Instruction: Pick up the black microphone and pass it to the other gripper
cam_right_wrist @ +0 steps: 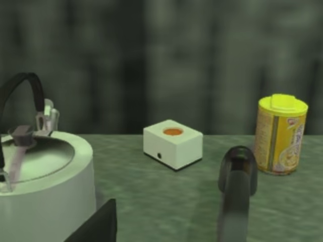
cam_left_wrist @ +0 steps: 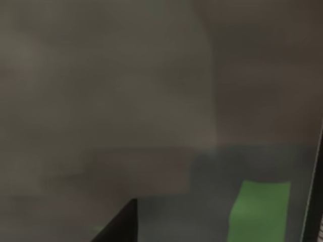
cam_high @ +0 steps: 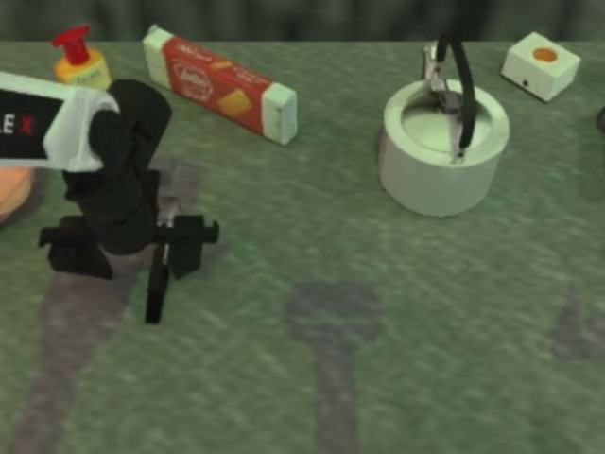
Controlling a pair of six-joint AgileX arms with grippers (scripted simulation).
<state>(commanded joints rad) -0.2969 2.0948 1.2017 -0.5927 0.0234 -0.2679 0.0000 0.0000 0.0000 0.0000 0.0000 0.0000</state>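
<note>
1. At the 9 o'clock side of the table [cam_high: 397, 359] in the top view, the left gripper [cam_high: 168, 244] looks open around the black microphone [cam_high: 154, 293]. The microphone itself is partly hidden by the wrist.
2. The microphone's long axis runs roughly 12 to 6 o'clock, with the lower end leaning a little toward 7. The free handle end hangs out on the 6 o'clock side of the open fingers; I cannot make out the head.
3. The left wrist view is dim and shows no grip.
4. The right gripper [cam_right_wrist: 96, 227] is out of the top view, off toward 3 o'clock, and only a dark edge of it shows in its own wrist view. I cannot tell whether it is released or clenched.
5. Judgement: the left arm is the nearer one, so the pass must go toward 3 o'clock, offering the free handle end.
6. Farther off, the white pot [cam_high: 442, 151] stands at 1 o'clock, well apart from the microphone.
</note>
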